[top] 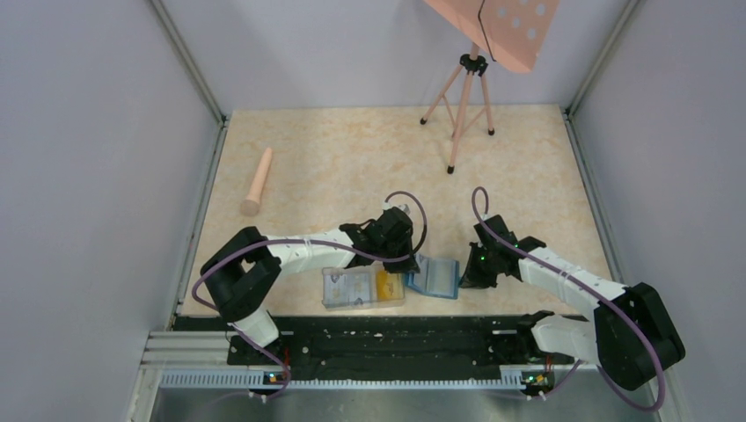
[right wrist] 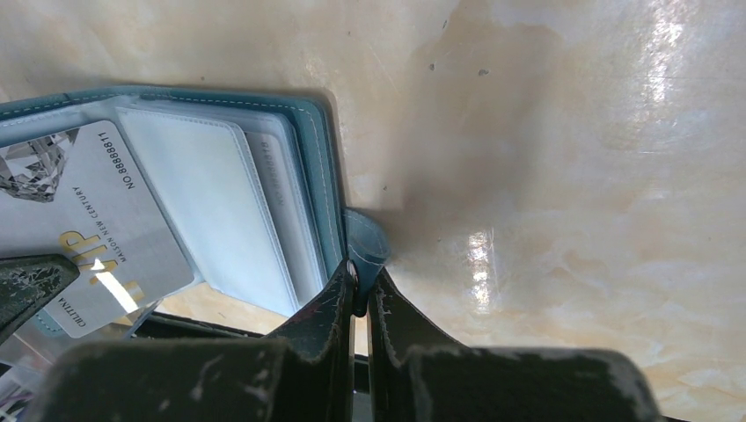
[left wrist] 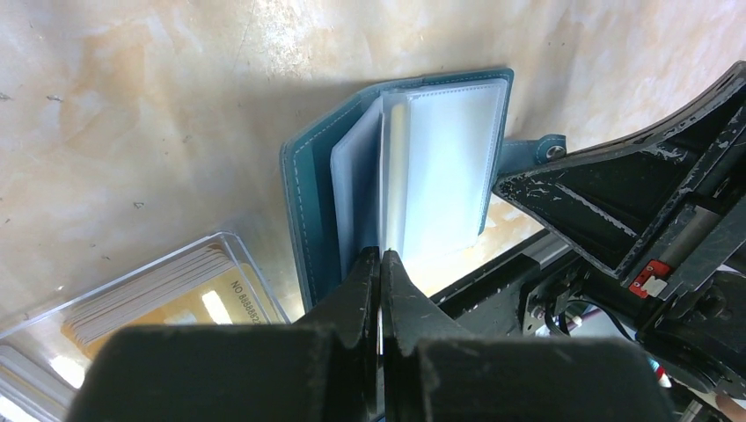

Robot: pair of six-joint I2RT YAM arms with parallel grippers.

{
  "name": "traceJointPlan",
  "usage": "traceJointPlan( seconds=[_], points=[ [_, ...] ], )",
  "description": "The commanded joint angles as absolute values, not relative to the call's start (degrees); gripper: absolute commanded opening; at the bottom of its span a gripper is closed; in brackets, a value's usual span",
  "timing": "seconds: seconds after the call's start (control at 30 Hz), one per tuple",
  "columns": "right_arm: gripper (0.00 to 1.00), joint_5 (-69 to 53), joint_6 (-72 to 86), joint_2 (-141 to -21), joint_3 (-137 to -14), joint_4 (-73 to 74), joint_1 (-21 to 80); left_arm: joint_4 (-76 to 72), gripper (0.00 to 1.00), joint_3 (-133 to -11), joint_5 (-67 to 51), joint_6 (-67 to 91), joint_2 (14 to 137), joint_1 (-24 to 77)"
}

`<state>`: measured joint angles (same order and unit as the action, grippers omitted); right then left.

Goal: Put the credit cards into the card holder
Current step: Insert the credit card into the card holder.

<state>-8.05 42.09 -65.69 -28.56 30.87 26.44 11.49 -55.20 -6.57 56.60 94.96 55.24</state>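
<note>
The right gripper (right wrist: 361,294) pinched the snap tab (right wrist: 365,246), presumably to steady the open card holder (left wrist: 308,202) on the table; the left gripper (left wrist: 380,264) clamped a silver credit card (right wrist: 106,220) edge-on, its far end among the clear pockets; other cards (left wrist: 149,299) sat stacked in the clear plastic box (left wrist: 224,237) just beside the holder.

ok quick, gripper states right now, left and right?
Left gripper: closed on a silver credit card.
Right gripper: closed on the snap tab of the card holder.
</note>
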Motion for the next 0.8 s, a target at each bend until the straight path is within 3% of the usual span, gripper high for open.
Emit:
traceJointPlan(
  seconds=[0.0, 0.77],
  points=[
    [0.00, -8.1, 41.5, -64.9, -28.3, 30.0, 25.6, 7.6, 0.00, -54.6, -6.6, 56.1, 92.6, 55.4],
    [0.00, -8.9, 41.1, -65.8, -27.7, 29.1, 25.5, 7.2, 0.00, -54.8, -8.1, 56.3, 97.0, 55.3]
  ],
)
